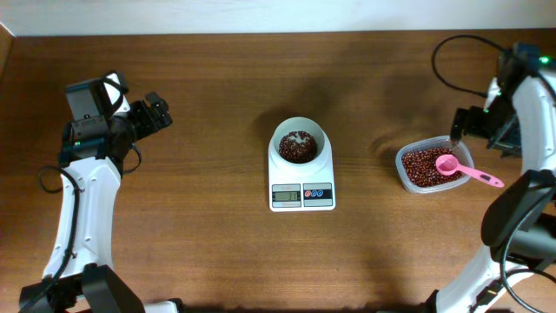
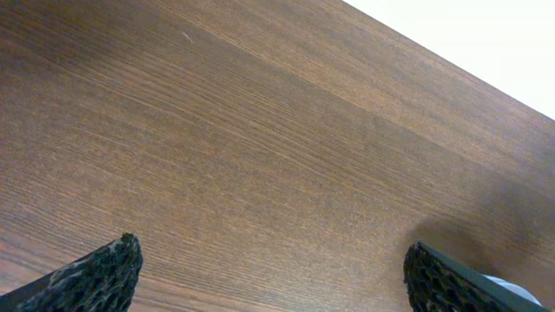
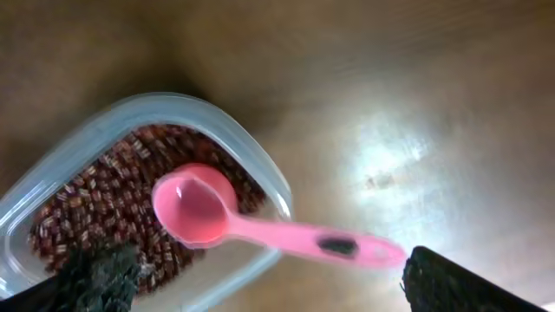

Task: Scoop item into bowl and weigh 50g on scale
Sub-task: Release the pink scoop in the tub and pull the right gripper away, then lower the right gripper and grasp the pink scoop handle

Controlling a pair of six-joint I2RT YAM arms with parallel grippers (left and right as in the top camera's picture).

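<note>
The left fingers (image 2: pixel 97 279) stand wide apart and empty over the table (image 2: pixel 260 130), only their tips in view. The right fingers (image 3: pixel 100 276), equally spread, hold nothing near the clear tub (image 3: pixel 251 147), where a pink scoop (image 3: pixel 195 208) rests across the rim on red-brown beans (image 3: pixel 87 195). More beans sit heaped, dark and grainy, in the white bowl (image 1: pixel 300 124) on the scale (image 1: pixel 301 196); its display is too small to read.

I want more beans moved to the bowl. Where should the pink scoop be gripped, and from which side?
By its handle, from above with the right gripper, fingers across its narrow width. The handle juts past the tub rim over the table, while the cup lies on the beans.
</note>
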